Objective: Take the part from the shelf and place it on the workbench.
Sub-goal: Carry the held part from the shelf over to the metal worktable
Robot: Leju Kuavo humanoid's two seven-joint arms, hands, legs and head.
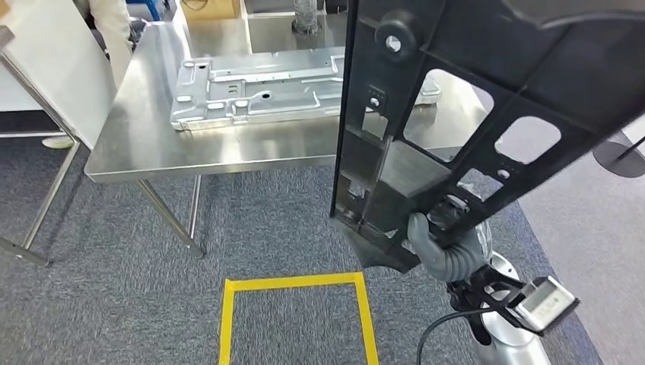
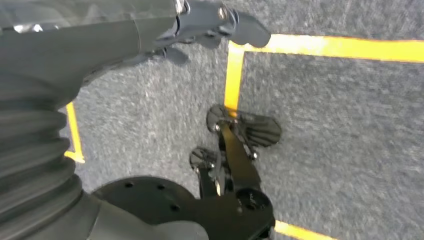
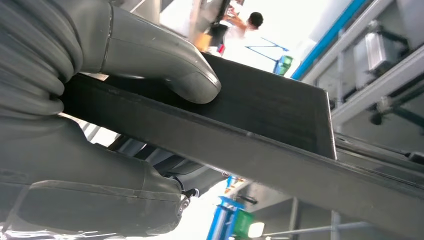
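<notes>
Part [image 1: 456, 99], one black plastic frame filling the right of the frame, is gripped at its lower end by the right hand [image 1: 437, 243], fingers wrapped around it, above grey carpet, with one steel desk [image 1: 152, 144] at upper left carrying one metal panel [image 1: 258, 87]; left hand [image 2: 210, 22] holds nothing, fingers loosely curled.

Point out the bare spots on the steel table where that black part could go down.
The workbench is bare along its near edge, in front of the silver metal plate, and down its left side. The middle is taken by that plate. The right hand holds the black part, which hides the table's right end.
</notes>
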